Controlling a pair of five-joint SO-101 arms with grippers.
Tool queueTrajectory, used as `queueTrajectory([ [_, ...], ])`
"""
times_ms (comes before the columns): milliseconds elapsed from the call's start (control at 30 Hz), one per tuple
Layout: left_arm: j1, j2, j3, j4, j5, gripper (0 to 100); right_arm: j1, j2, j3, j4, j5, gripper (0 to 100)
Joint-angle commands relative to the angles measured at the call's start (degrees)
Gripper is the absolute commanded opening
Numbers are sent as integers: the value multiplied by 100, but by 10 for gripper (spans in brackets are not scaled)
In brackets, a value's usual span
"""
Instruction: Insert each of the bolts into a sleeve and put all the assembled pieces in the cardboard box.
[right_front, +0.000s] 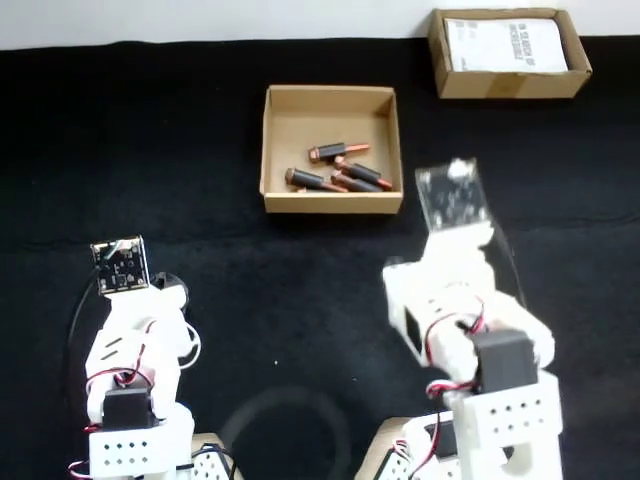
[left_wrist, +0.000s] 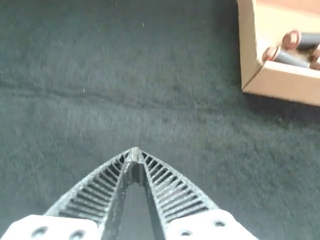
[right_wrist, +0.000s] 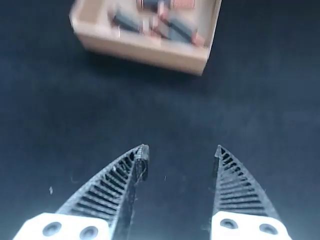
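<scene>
A: So, where are the assembled pieces (right_front: 338, 170)?

B: Inside the cardboard box (right_front: 300, 120), at the far centre of the black counter (right_front: 200, 290).

A: And the arms?

B: The left near, well apart from the box; the right further forward, close to the box. The left gripper (left_wrist: 134, 151) has its fingers pressed together, empty. The right gripper (right_wrist: 181, 152) has its fingers spread, empty. The task looks finished; next, probably just parking.

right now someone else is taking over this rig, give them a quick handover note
Left tool: shut, empty, low over the black cloth.
Right tool: open, empty, short of the open brown cardboard box.
Done: several copper bolts in dark sleeves lie inside that box.
Left: probably nothing to assemble; confirm the count.
</scene>
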Motion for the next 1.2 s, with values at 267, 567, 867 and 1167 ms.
queueTrajectory([
  [267, -31, -22, 101, 905, -44, 13, 1701, -1543, 4760, -3169, 1055, 190],
  [567, -40, -31, 101, 2426, -44, 13, 2589, -1974, 5965, -2905, 1073, 190],
  [867, -40, -31, 101, 2602, -44, 13, 2800, -2712, 5789, -1138, 1073, 190],
  [1167, -57, -31, 101, 2602, -26, 16, 2905, -3143, 5824, -822, -536, 190],
])
